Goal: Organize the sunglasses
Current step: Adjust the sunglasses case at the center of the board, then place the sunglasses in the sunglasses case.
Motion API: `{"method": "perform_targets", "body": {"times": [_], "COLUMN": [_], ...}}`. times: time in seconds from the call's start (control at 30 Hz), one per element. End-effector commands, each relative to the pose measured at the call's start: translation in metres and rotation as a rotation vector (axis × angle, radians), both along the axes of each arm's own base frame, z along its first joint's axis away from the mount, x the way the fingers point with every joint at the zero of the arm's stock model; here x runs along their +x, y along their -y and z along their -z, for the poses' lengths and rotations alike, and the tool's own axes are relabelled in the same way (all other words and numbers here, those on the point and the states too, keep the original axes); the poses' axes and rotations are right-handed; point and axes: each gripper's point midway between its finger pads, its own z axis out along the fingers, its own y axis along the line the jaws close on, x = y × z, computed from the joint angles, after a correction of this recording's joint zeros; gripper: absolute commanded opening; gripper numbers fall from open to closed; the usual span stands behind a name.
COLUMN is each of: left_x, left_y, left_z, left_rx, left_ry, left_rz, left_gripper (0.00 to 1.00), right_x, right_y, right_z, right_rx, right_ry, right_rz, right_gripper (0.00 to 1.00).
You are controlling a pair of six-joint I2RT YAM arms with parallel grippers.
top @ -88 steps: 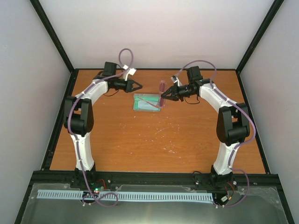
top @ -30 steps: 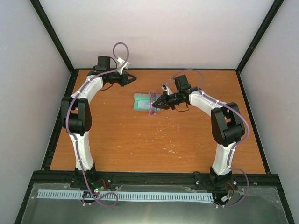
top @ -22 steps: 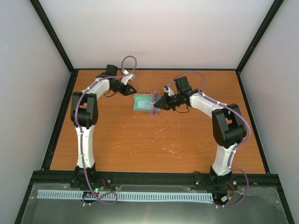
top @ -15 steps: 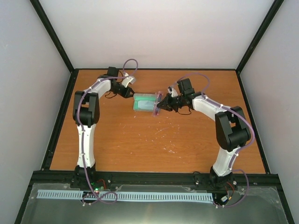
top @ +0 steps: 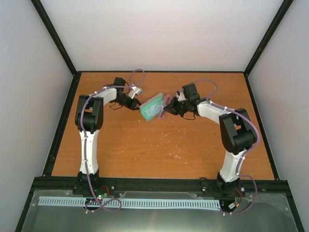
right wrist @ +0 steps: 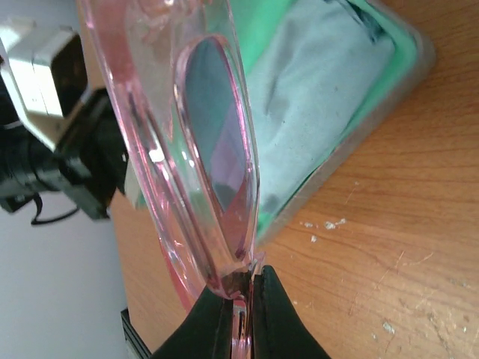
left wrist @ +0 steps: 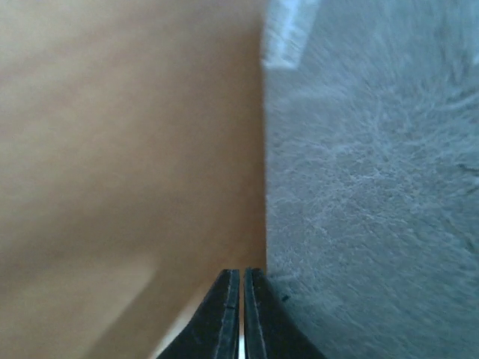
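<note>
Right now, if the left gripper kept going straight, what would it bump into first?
Most likely the grey case. The left gripper is shut, with its tip right at the case's fuzzy grey side; I can't tell if they touch.

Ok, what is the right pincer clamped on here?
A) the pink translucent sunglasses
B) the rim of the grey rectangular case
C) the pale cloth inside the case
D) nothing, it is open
A: the right wrist view shows the right pincer shut on the frame of the pink translucent sunglasses, with the open green-lined grey case behind them.
</note>
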Motion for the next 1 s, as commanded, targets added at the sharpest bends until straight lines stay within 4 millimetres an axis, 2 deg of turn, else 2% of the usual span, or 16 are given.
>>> {"method": "perform_targets", "body": {"times": [0.0,0.23,0.5,0.67,0.97], "left_x": [-0.017,-0.025,-0.022,-0.018,-0.007], "left_y": [0.021,0.026,0.025,0.026,0.031], "left_z": [-0.023,-0.024,-0.026,-0.027,-0.032], "left_rx": [-0.048,-0.048,-0.04,-0.048,-0.068], "left_ry": [0.028,0.03,0.042,0.04,0.04], "left_rz": [0.041,0.044,0.04,0.03,0.016], "left_gripper": [0.07,0.07,0.07,0.07,0.08], "right_x": [0.024,0.035,0.046,0.041,0.041], "right_y": [-0.001,-0.015,-0.017,-0.019,-0.028], "right_z": [0.002,0.017,0.025,0.04,0.048], "right_rx": [0.01,0.018,0.031,0.007,0.06], "right_ry": [0.017,-0.003,-0.012,-0.042,-0.064], "right_rz": [0.058,-0.033,-0.162,-0.278,-0.328], "right_gripper": [0.03,0.03,0.03,0.03,0.03]}}
